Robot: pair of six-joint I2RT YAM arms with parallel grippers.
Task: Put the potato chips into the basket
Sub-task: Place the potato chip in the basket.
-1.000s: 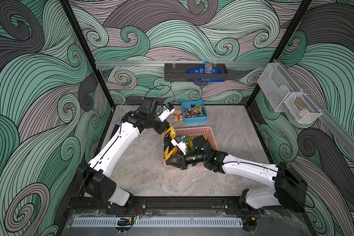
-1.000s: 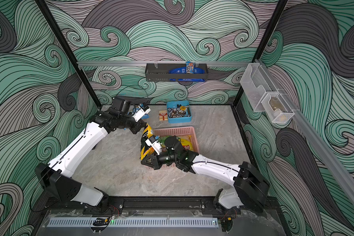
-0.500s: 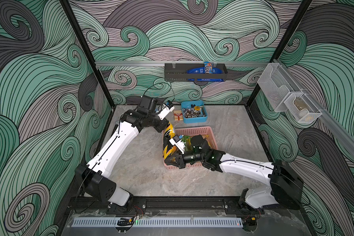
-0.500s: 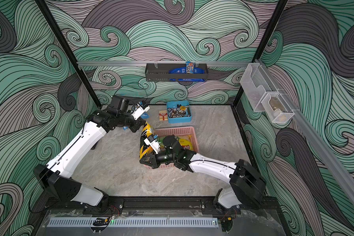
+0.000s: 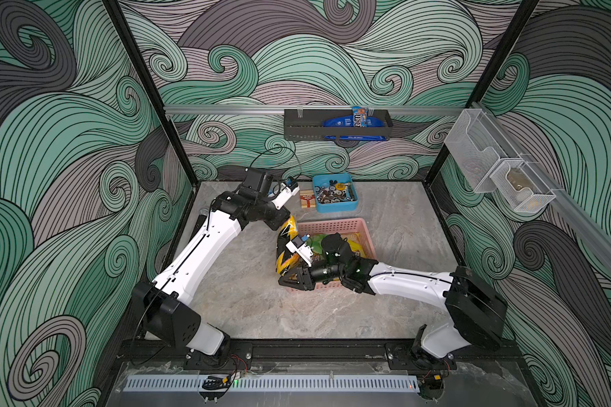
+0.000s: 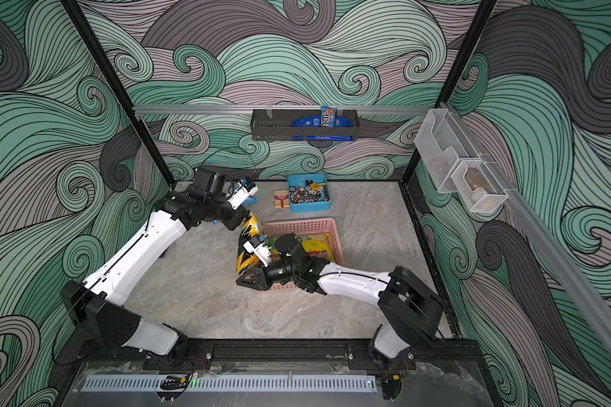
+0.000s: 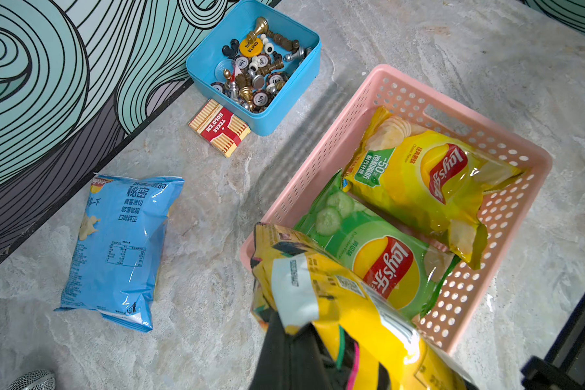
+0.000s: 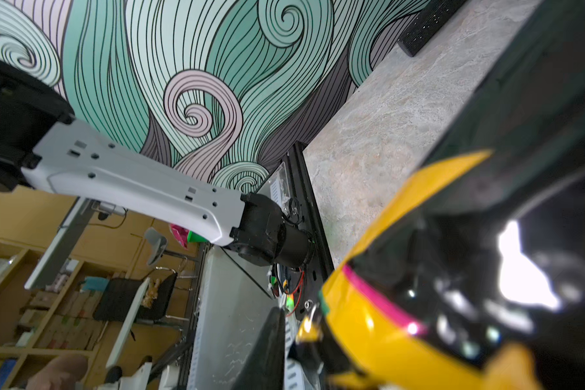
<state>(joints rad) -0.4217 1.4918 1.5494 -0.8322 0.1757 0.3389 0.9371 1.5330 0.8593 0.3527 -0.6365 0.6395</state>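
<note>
Both top views: black-and-yellow bag (image 5: 285, 246) upright over basket (image 5: 336, 224) rim, right gripper (image 5: 291, 280) at its lower end, can't tell if it grips. Released now, it probably tips onto table (image 5: 247, 299).
Left wrist: left gripper (image 7: 289, 351) clamps that bag. Green bag (image 7: 368, 256) and yellow bag (image 7: 429, 182) in basket. Blue bag (image 7: 119, 246) on table, barely visible from above.
Right wrist: blurred foil close up, left arm, wall, table and room beyond.

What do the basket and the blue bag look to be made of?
The basket looks like matt pink moulded plastic: stiff walls with even rows of holes. The blue bag looks like thin glossy film, foil or plastic: creases, sealed ends and bright glints.
</note>
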